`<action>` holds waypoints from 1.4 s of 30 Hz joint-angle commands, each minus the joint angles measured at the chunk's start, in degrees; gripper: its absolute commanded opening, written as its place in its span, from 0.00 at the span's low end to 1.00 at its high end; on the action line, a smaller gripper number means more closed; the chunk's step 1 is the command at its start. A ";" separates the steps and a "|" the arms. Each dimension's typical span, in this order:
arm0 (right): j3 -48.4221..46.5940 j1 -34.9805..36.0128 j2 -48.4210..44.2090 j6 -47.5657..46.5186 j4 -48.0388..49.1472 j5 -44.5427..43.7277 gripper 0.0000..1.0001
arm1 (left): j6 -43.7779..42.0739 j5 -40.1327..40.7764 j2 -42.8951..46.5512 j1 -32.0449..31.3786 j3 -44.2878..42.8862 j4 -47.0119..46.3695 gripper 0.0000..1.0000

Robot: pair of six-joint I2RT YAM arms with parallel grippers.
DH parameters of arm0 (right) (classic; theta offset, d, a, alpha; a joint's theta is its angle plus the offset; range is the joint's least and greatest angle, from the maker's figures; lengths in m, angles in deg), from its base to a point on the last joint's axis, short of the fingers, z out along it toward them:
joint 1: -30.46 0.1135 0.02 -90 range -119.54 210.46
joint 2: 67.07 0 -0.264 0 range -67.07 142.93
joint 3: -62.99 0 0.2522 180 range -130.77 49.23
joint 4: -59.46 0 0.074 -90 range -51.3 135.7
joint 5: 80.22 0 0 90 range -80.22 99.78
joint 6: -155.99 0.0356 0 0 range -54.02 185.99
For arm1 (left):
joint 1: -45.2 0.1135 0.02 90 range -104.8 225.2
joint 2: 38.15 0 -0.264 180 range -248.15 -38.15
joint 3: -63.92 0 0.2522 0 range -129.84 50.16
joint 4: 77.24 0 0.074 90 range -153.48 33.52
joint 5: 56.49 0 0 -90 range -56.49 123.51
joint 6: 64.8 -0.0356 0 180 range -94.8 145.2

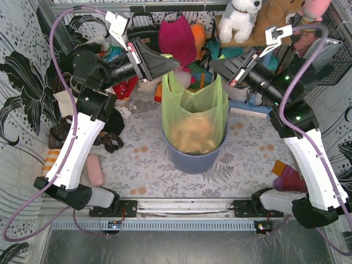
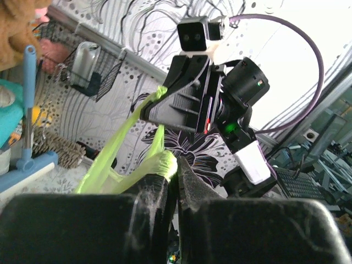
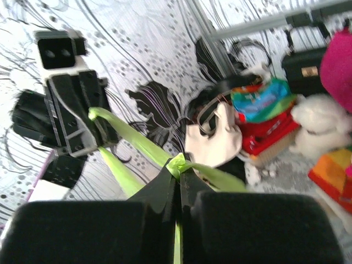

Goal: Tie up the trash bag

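Fern-patterned tabletop (image 1: 137, 165) carries a blue-grey bin (image 1: 192, 159) lined with the green trash bag (image 1: 192, 110), paper scraps inside. Above, the left hand (image 2: 173, 176) pinches one twisted top corner and the right hand (image 3: 179, 176) pinches the other.

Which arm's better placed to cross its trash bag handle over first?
Probably left: the left fingers clamp a thick bunch of the trash bag, while the right fingers hold only a small tuft at their tips.

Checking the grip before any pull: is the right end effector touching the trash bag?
Touching. The right wrist view shows the right end effector closed on a bunched green strip of the trash bag.
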 commanded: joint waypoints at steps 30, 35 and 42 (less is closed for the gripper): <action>2.46 -0.10 3.86 2.98 8.06 -1.31 0.00 | -8.04 9.57 4.01 2.57 1.84 6.39 0.17; -9.20 -0.14 7.98 0.99 4.88 0.91 0.00 | -7.76 8.55 -0.52 2.91 -9.39 8.95 0.16; -1.11 -0.10 2.95 1.80 6.69 -0.53 0.00 | -9.78 10.87 1.51 3.04 -6.23 10.06 0.16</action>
